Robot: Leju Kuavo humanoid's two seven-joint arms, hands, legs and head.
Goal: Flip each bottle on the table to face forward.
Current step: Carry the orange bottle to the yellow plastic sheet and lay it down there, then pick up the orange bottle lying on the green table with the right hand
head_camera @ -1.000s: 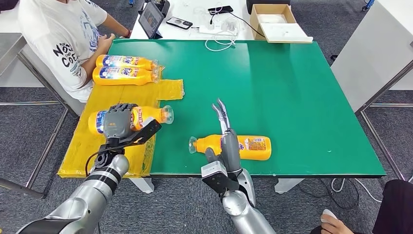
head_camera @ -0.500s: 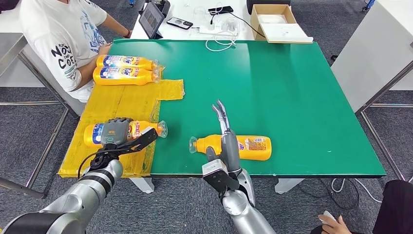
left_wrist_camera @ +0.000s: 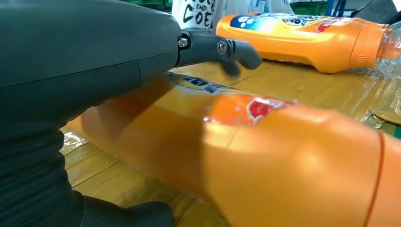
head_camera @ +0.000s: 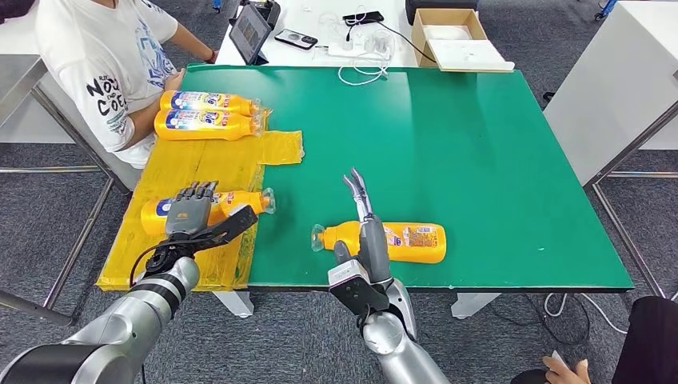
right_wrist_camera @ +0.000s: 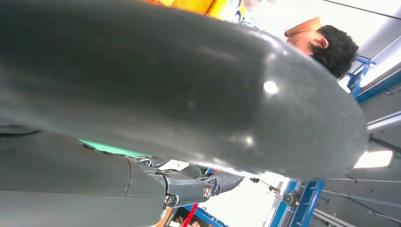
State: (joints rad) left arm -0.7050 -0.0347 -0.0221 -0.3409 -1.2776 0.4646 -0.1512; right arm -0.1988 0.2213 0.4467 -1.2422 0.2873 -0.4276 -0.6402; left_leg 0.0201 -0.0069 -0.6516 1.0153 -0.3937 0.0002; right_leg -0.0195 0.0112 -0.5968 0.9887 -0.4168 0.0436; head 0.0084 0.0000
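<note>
Lowered at the near-left bottle since a second ago: the left robot hand [head_camera: 190, 210], whose fingers, draped over the body then, now point more upright. The bottle lies on its side on the yellow sheet [head_camera: 200, 164], cap toward the green surface, label partly turned up. Left robot hand resting over the blue-labelled end, fingers spread across the top and thumb out along the near side; in the left wrist view [left_wrist_camera: 71, 61] the palm sits over the orange body [left_wrist_camera: 283, 156] with a fingertip curling past it. Looks more like a loose cover than a firm grip; cannot tell whether actually clasped or merely touching.

Second bottle [head_camera: 408, 240] on its side on the green near the front edge, cap pointing left. Right robot hand [head_camera: 364, 232] just in front of and over its neck end, fingers straight and extended, grasping nothing.

Two more bottles [head_camera: 209, 114] lying side by side at the far end of the yellow sheet, beside a seated person [head_camera: 104, 64].

Risks from here, as a judgement: round, smooth body likely to roll or skid under a loose hold, so could slip off the near edge of the sheet; crinkled plastic may drag along with it. Straight right fingers could nudge the second bottle toward the front edge.
</note>
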